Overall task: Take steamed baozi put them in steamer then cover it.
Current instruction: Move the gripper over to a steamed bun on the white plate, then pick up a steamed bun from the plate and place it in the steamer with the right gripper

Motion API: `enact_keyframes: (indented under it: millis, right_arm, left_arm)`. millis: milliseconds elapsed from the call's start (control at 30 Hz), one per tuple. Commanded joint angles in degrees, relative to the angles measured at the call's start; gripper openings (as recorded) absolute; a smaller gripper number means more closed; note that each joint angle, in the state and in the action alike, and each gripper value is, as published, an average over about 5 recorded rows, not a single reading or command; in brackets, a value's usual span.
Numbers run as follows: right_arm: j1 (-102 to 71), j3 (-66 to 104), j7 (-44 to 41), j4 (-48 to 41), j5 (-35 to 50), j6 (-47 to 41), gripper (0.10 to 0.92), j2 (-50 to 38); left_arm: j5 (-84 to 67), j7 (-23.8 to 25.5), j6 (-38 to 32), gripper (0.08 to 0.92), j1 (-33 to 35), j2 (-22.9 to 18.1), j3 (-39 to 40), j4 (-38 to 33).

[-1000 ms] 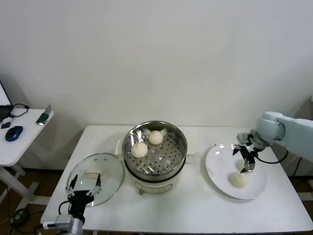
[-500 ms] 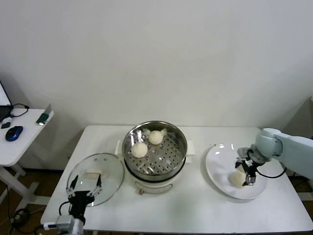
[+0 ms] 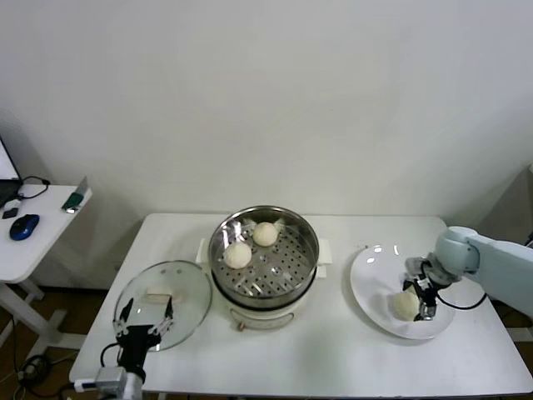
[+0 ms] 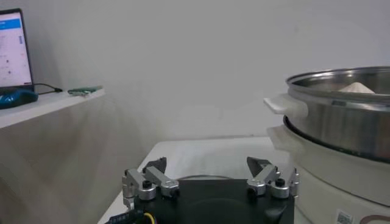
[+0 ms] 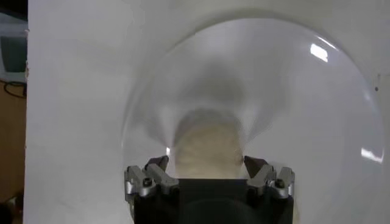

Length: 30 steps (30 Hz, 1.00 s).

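The steamer [image 3: 310, 242] stands mid-table with two baozi [image 3: 265, 234] [image 3: 237, 255] on its perforated tray. Two more baozi [image 3: 405, 305] lie on the white plate [image 3: 375, 275] to the right. My right gripper [image 3: 423, 302] is down at the plate, open, with a finger on each side of one of them. The glass cover [image 3: 187, 300] lies flat on the table left of the steamer. My left gripper [image 3: 143, 321] is open and empty, raised at the cover's front edge. The steamer wall [image 4: 341, 115] also shows in the left wrist view.
A side desk [image 3: 33, 242] at the far left holds a blue mouse [image 3: 24, 226] and cables. The table's front edge runs just beyond the plate and the cover. The wall stands close behind the table.
My right gripper has come down and forward over the plate, and its fingers now straddle one baozi there. The left arm has not moved.
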Motion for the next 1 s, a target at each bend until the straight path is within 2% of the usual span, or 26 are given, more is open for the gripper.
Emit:
enact_keyframes:
  millis: [33,567,800,1000]
  right_arm:
    - [-3.2,3.6,0.2,-1.0,-0.9,0.0,0.815,0.1]
    - [-1.0,3.6,-0.5,-0.1,-0.2,0.6,0.705,-0.4]
    - [17.5,-9.9,-2.5,3.5,4.5,3.7,0.704,0.1]
    - [39.8,-23.7,-4.9,6.8,8.4,12.3,0.704,5.6]
  left_arm:
    - [0.0,0.0,0.0,0.823,0.0,0.0,0.0,0.0]
    - [0.2,0.0,0.2,0.823,0.0,-0.2,0.2,-0.4]
    - [0.4,0.0,0.4,0.823,0.0,-0.2,0.2,-0.7]
    - [0.2,0.1,0.4,0.823,0.1,0.3,0.2,-0.9]
